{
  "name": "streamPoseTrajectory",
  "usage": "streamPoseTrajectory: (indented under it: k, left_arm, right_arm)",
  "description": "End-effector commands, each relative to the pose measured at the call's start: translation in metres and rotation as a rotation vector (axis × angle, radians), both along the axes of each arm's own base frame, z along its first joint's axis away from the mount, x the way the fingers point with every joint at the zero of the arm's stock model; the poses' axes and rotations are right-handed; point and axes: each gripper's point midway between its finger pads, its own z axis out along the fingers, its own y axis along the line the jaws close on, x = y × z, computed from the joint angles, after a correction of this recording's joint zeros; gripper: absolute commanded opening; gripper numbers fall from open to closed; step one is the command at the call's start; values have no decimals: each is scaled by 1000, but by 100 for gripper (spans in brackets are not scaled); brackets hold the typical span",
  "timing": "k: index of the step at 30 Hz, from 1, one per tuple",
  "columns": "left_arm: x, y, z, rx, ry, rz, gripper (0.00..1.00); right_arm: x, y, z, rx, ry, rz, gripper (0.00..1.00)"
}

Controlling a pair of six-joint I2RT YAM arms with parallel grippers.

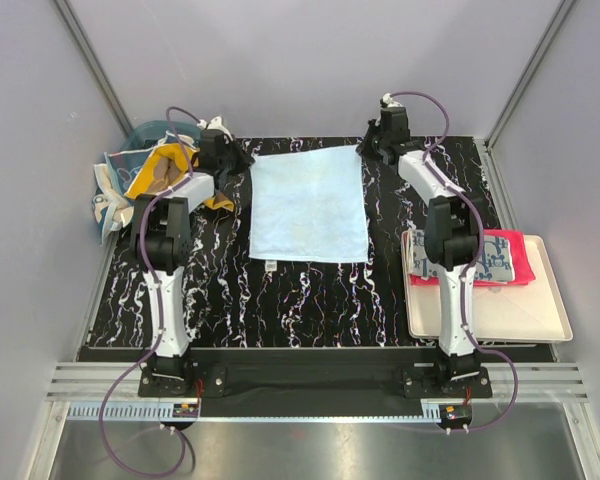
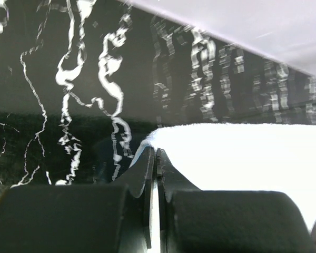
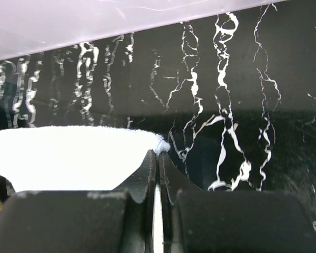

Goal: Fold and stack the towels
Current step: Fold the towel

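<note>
A light blue towel is spread out in the middle of the black marbled mat, its far edge held up off the mat. My left gripper is shut on its far left corner; in the left wrist view the jaws pinch the towel's edge. My right gripper is shut on the far right corner, with the jaws closed on the corner of the towel. A yellow towel spills from the basket at the back left. A folded grey patterned towel lies on a red towel in the tray.
A translucent teal basket stands at the back left corner with cloths hanging over the mat's left edge. A cream tray sits at the right edge of the mat. Grey walls close in the back and sides.
</note>
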Motion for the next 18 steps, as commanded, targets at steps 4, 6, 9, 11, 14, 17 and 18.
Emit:
streamPoseTrajectory:
  k: [4,6,9,11,14,17,18]
  left_arm:
    - [-13,-1,93,-64,-224,-19,0]
    - [-24,-3,90,-78,-217,-28,0]
    - [-42,-5,89,-104,-217,-30,0]
    - [-56,-4,85,-107,-205,-25,0]
    - [-73,-4,76,-103,-185,-20,0]
    - [-90,-5,75,-114,-182,-22,0]
    - [-95,-7,80,-111,-186,-18,0]
  right_arm:
    - [-17,-6,66,65,-130,-20,0]
    - [-26,-7,56,73,-110,-25,0]
    - [-39,-8,54,87,-99,-27,0]
    - [-49,-8,53,96,-93,-23,0]
    - [-63,-12,51,107,-80,-32,0]
    - [-81,-14,42,114,-47,-44,0]
    - [-85,-15,40,122,-37,-49,0]
